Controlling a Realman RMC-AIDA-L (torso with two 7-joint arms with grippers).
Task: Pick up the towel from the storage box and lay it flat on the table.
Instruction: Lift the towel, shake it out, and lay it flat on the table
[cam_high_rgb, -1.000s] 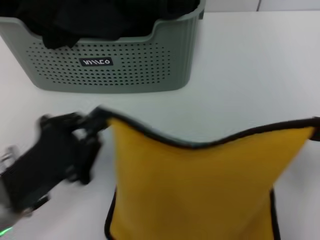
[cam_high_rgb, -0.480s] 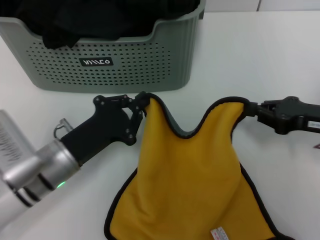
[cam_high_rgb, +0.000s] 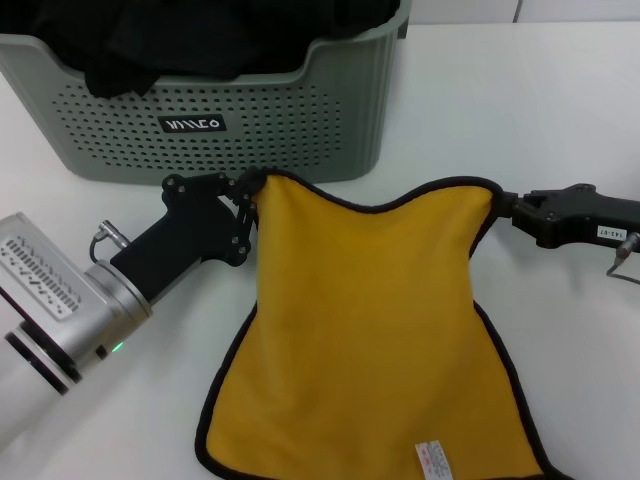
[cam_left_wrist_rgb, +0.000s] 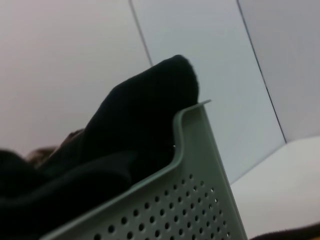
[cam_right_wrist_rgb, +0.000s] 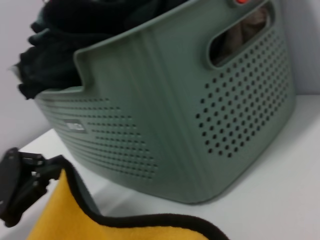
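Observation:
The towel (cam_high_rgb: 370, 330), yellow side up with black binding and a white label, lies spread on the white table (cam_high_rgb: 500, 110) in front of the storage box (cam_high_rgb: 250, 130). My left gripper (cam_high_rgb: 250, 190) is shut on the towel's far left corner. My right gripper (cam_high_rgb: 503, 208) is shut on its far right corner. The far edge sags a little between them. In the right wrist view the towel edge (cam_right_wrist_rgb: 125, 222) and the left gripper (cam_right_wrist_rgb: 20, 185) show below the storage box (cam_right_wrist_rgb: 175, 125). The left wrist view shows the storage box wall (cam_left_wrist_rgb: 190, 200) and black cloths bulging over its rim.
Plain black cloths (cam_high_rgb: 200, 35) fill the storage box and bulge over its rim (cam_left_wrist_rgb: 135, 135). The box stands at the table's far left, just behind the towel's far edge. White table extends to the right of the box.
Both grippers have moved apart, stretching the towel's far edge out from a deep sag. The towel now lies wider and flatter, and the left gripper has shifted toward the box.

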